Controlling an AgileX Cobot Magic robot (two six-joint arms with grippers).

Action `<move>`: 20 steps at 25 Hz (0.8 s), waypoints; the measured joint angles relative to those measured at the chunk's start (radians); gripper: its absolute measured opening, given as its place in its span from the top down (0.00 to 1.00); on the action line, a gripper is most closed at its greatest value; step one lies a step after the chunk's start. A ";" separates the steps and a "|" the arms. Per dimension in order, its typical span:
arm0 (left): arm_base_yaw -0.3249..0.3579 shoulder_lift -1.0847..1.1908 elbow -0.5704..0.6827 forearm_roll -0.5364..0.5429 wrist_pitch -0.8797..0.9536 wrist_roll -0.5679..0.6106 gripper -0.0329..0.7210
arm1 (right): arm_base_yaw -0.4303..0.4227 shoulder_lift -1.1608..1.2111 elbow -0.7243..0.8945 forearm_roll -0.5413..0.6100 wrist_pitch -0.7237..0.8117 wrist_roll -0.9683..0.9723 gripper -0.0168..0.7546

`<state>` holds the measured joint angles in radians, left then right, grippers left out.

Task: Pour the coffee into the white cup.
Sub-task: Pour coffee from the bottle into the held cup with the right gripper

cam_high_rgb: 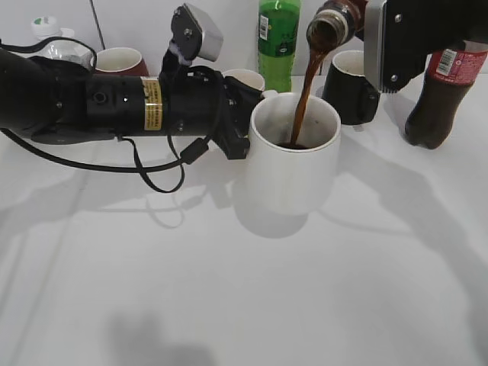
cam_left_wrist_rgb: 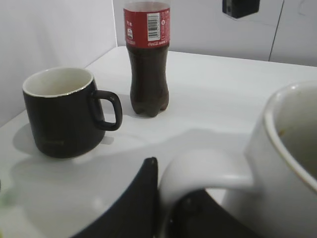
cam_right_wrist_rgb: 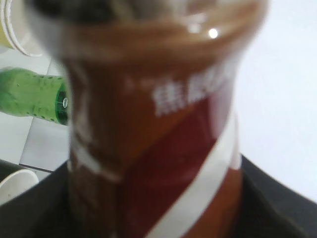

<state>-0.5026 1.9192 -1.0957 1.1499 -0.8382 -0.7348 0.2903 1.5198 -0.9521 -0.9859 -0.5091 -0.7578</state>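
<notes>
Right tool [cam_high_rgb: 366, 34] clamped on the coffee bottle [cam_high_rgb: 332, 24], tipped at the top edge, a brown stream falling into the white cup [cam_high_rgb: 293, 164] mid-tabletop [cam_high_rgb: 229, 290]. Left tool [cam_high_rgb: 242, 122] closed on the cup's handle [cam_left_wrist_rgb: 208, 168]; fingertips [cam_left_wrist_rgb: 141, 208] mostly cut off. Black mug [cam_high_rgb: 349, 85], cola bottle [cam_high_rgb: 441, 95], green bottle [cam_high_rgb: 278, 42] crowd the far side; near side open
</notes>
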 joint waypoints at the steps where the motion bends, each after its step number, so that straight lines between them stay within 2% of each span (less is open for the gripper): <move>1: 0.000 0.000 0.000 0.000 0.000 0.000 0.90 | 0.000 0.000 0.000 0.000 0.000 -0.010 0.29; 20: 0.000 0.000 0.000 0.000 0.000 0.000 0.90 | 0.000 0.000 -0.001 0.000 -0.001 -0.084 0.29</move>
<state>-0.5026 1.9192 -1.0957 1.1500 -0.8382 -0.7348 0.2903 1.5198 -0.9531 -0.9859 -0.5104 -0.8417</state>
